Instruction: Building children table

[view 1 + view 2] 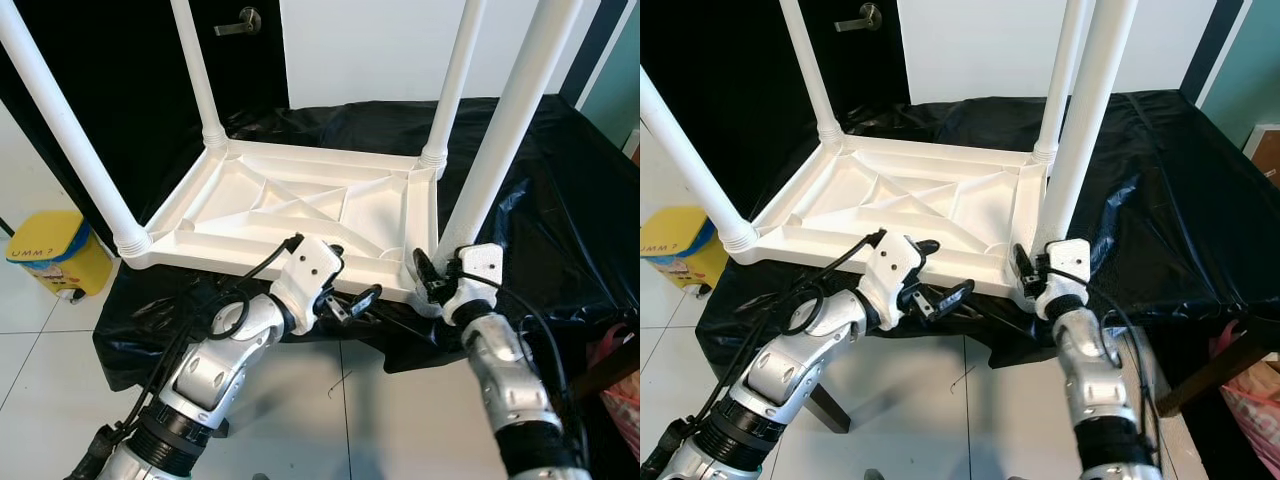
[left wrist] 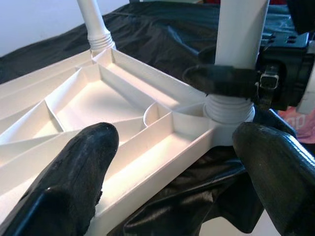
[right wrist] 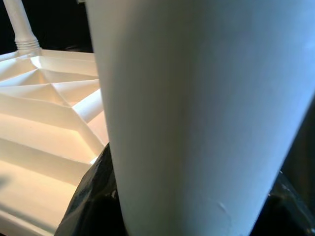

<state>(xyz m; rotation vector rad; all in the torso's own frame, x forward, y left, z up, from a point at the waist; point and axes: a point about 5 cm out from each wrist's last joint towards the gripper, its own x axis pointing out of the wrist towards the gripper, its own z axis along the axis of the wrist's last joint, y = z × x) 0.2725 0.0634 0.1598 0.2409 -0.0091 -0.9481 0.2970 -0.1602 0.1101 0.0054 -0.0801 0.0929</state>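
Observation:
A white plastic children's table (image 1: 300,205) lies upside down on a black-draped surface, with its legs pointing up. My right gripper (image 1: 440,275) is shut around the base of the near right leg (image 1: 505,130), just above its socket. In the right wrist view this leg (image 3: 197,98) stands close between the black fingers (image 3: 88,201). My left gripper (image 1: 350,275) is open at the table's front rim, left of that leg. In the left wrist view its fingers (image 2: 74,172) straddle the rim (image 2: 162,147), and the right gripper's finger (image 2: 221,78) wraps the leg.
The black cloth (image 1: 540,200) hangs over the support's front edge. A yellow bin (image 1: 55,250) stands on the tile floor at the left. Behind it is a dark door with a handle (image 1: 240,22). A pink bag (image 1: 620,380) sits low at the right.

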